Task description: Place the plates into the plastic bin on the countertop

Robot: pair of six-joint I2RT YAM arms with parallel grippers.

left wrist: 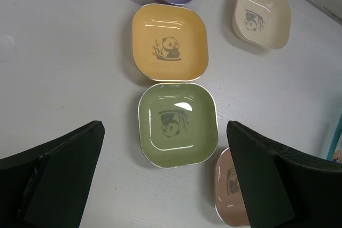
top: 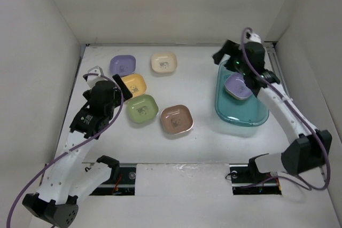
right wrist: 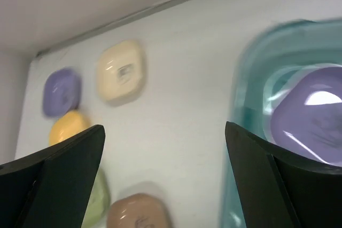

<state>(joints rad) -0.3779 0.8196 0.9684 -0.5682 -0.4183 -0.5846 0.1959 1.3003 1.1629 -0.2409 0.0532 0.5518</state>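
Right hand (right wrist: 164, 132) hovers over the far end of the plastic bin (top: 256, 116), its two dark fingers spread wide with nothing between them. Below it a purple plate (top: 236, 86) lies inside the bin, in the far left part. The right wrist view is too blurred to tell whether the plate sits flat or leans on the wall. The bin is a translucent teal tub standing on the right side of the white table (top: 197, 84), close to the right wall.

The left hand (left wrist: 164, 126) is likewise wide open and empty. It hangs above the left group of plates, with the green plate (top: 141, 108) showing between its fingers in the left wrist view.

Five plates lie on the table, all right side up, and the left wrist view shows a small panda drawing at the centre of the nearer ones. A second purple plate (top: 123, 64) is farthest back on the left. The yellow-orange plate (top: 133, 84) is just in front of it, and the green plate comes next toward the arms, its rim touching or almost touching the yellow-orange one. The brown plate (top: 177, 119) lies just to the right of the green one and a little nearer the arms. The cream plate (top: 164, 62) sits apart at the back, to the right of the purple plate and well clear of the bin.
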